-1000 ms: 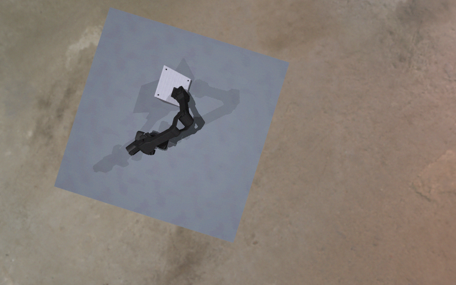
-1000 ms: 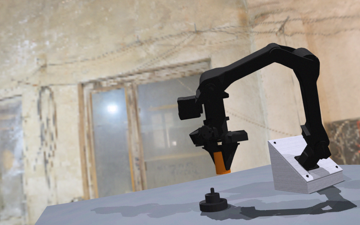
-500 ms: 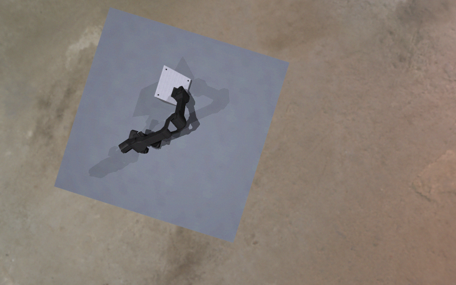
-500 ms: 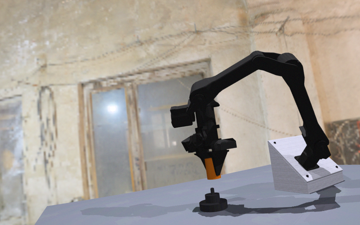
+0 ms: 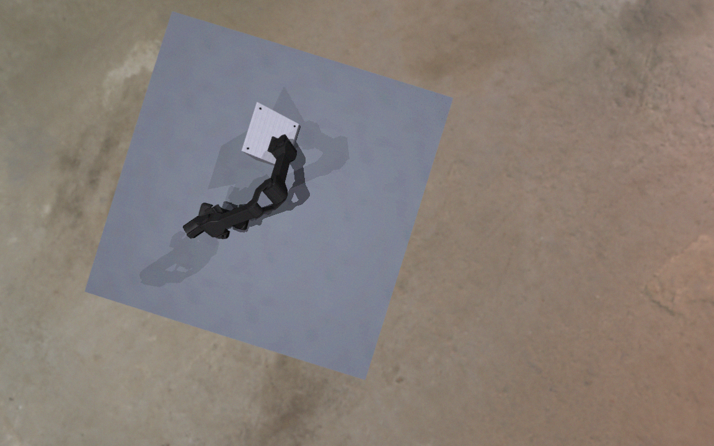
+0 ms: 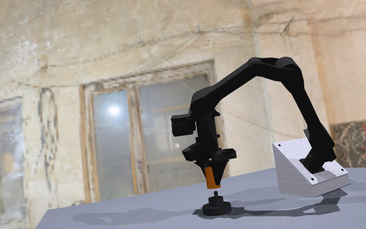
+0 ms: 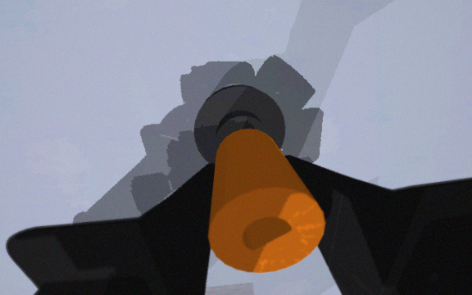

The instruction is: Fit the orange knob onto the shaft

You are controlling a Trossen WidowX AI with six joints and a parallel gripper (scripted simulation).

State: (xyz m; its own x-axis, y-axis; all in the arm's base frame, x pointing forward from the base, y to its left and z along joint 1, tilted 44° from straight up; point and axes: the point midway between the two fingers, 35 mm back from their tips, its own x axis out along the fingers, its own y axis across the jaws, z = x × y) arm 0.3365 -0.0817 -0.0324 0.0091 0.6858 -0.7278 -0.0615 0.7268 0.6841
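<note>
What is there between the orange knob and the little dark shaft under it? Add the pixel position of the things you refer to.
Just a narrow gap of air between the orange knob (image 6: pixel 213 178) (image 7: pixel 256 176) and the dark shaft (image 6: pixel 215 194); the exterior view shows this.

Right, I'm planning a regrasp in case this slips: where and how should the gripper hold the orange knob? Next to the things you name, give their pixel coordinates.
Grip the orange knob (image 6: pixel 213 178) (image 7: pixel 256 172) by opposite sides of its tall, round wall, coming from above. It's near upright, and side contact would likely leave its underside free for the shaft (image 6: pixel 215 194).
</note>
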